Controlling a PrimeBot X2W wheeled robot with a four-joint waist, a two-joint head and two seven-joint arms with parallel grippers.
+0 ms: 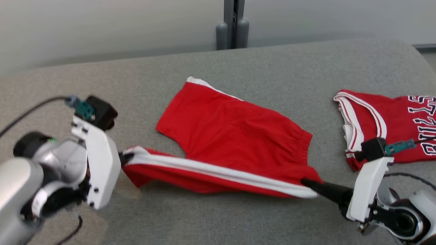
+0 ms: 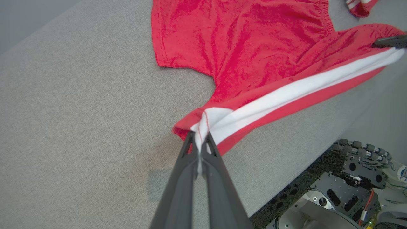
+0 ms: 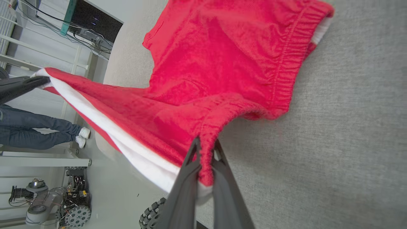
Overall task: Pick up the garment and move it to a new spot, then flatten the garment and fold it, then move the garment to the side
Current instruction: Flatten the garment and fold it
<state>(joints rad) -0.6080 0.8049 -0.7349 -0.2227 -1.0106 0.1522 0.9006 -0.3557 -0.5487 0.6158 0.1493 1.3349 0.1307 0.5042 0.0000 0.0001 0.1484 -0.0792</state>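
Note:
The garment (image 1: pixel 231 136) is a pair of red shorts with a white side stripe, lying on the grey table (image 1: pixel 272 68). Its near side is lifted and pulled taut between my two grippers. My left gripper (image 1: pixel 125 158) is shut on the leg hem corner, seen pinched in the left wrist view at the garment (image 2: pixel 203 124) by the left gripper (image 2: pixel 199 141). At the waistband end my right gripper (image 1: pixel 311 185) is shut on the elastic edge; the right wrist view has the garment (image 3: pixel 216 79) caught between the right gripper (image 3: pixel 206 149) fingers. The far leg rests flat on the table.
A red basketball jersey (image 1: pixel 385 122) with white trim and lettering lies at the table's right edge. A grey post (image 1: pixel 233 27) stands behind the table. A person's legs (image 3: pixel 38 130) and another wheeled robot (image 3: pixel 47 203) are on the floor beyond the table.

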